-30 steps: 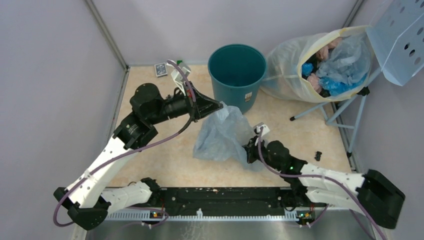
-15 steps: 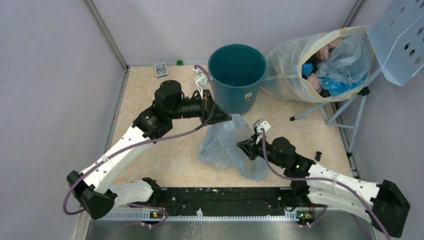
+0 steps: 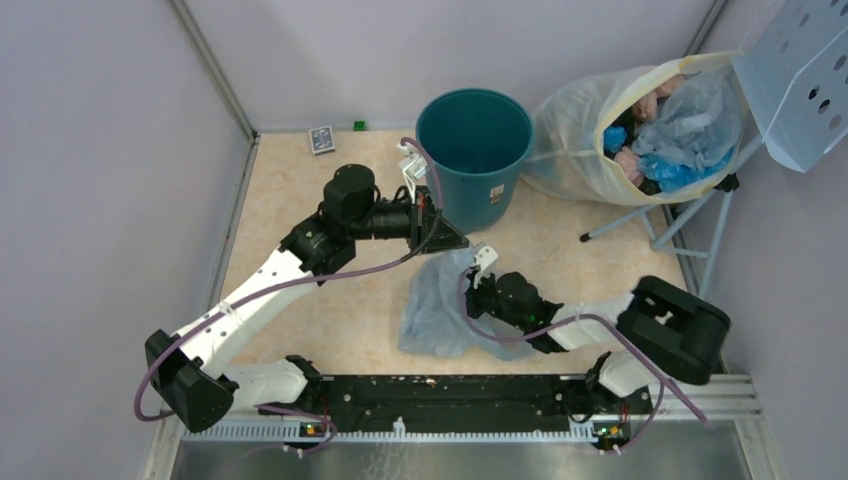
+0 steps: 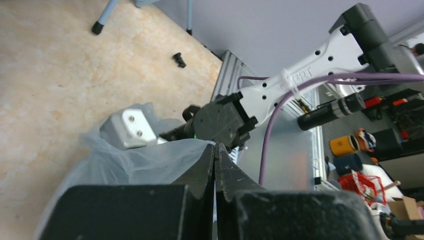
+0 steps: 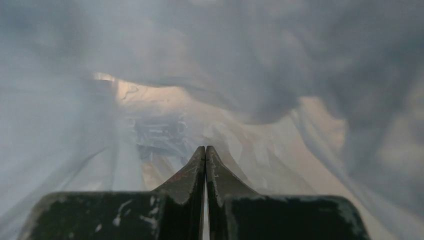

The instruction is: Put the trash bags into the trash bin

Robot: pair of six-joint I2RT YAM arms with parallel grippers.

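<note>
the trash bin (image 3: 478,190) stands up straight at the far side of the counter (image 3: 300,200), and nothing shows inside it, so the job is not done yet. the trash bag (image 3: 432,312) is not in the bin; it lies crumpled on the counter just in front of it, with its top corner lifted up toward the bin's wall. the left end effector (image 3: 455,241) is clenched on that top corner, close beside the bin but lower than its rim. the right end effector (image 5: 205,148) is squeezed tight too, and the thin bag is draped all over it, so i cannot tell if it pinches any plastic. i think the bag has to go up over the rim, get dropped inside, and then both arms let go. the walls (image 3: 120,150) around are plain grey. the counter is pale and speckled like stone. a big yellowish sack (image 3: 575,135) full of blue and pink bags leans at the far right, next to a pale blue panel (image 3: 800,90) with holes. a small card (image 3: 321,139) and a green bit (image 3: 358,126) sit at the far edge, and a tiny black bit (image 3: 636,311) lies on the right.
</note>
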